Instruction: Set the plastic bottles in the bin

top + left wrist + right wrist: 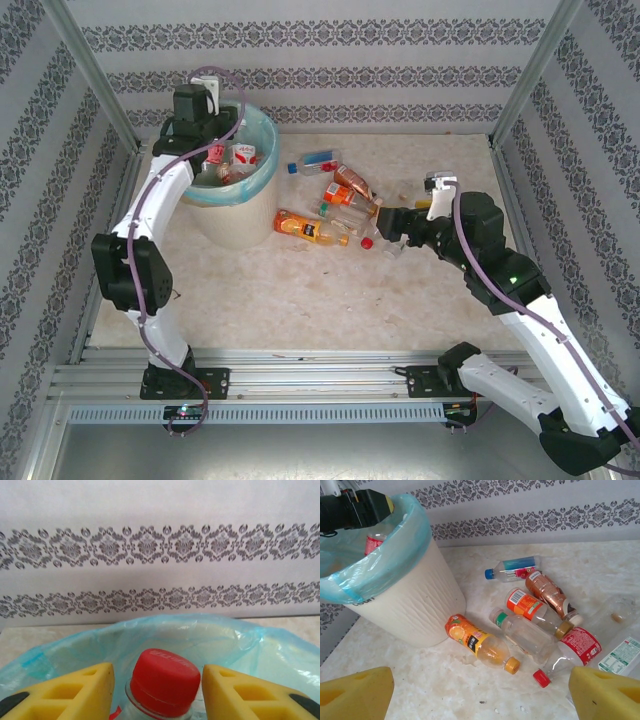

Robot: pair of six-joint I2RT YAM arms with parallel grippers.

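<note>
While your left hand (pixel 158 692) is gripping a red-capped bottle (pixel 165 677) over the bin (pixel 240 640), itself holding a few, your open right hand (pixel 480 695) is facing the loose bottles (pixel 530 615) remaining ahead.

Table (pixel 300 300) is a pale marbled slab. The bin (pixel 235 215) stands on it toward the far left. Right of it a loose bunch of bottles lies on its side: an orange juice bottle (pixel 482 642) just beside the bin's base, then a clear bottle (pixel 525 635), a red-labelled bottle (pixel 572 650), an orange-labelled bottle (pixel 530 607), a brown bottle (pixel 550 592) — and a blue-capped bottle (pixel 512 569) farthest back.
</note>
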